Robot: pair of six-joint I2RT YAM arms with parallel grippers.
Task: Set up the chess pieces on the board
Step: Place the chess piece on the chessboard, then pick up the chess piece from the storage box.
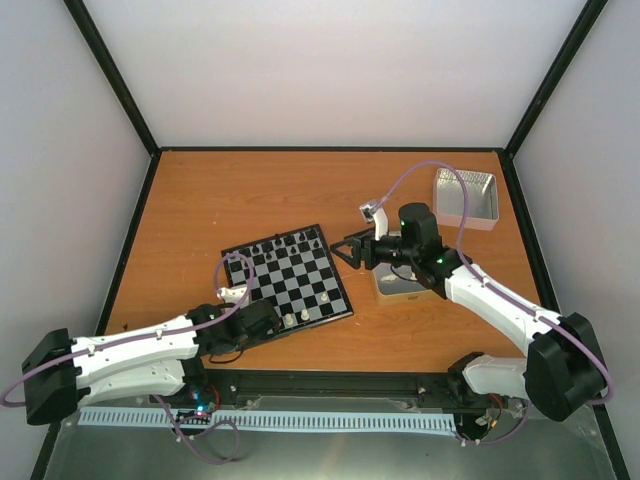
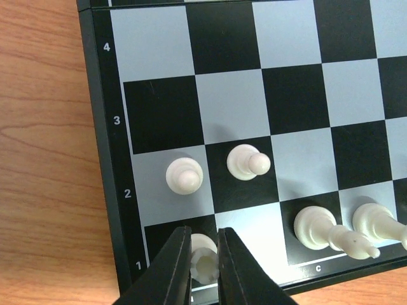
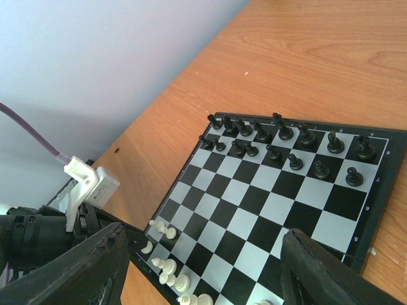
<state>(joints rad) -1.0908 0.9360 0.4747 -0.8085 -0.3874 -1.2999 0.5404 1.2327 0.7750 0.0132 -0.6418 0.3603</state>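
Sitting pinched within left claw: a white piece.

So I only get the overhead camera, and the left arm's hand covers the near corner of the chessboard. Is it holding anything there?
Observer: Yes. Its wrist camera shows the left hand shut on a white piece at the corner square of row 1 of the board.
Operator: Any other white pieces right next to it?
Observer: Two white pawns stand upright on row 2, on neighbouring squares just beyond it.
Operator: And is the other hand carrying something?
Observer: No. Its own camera shows the right hand wide open with nothing in it, facing the board from its right side.
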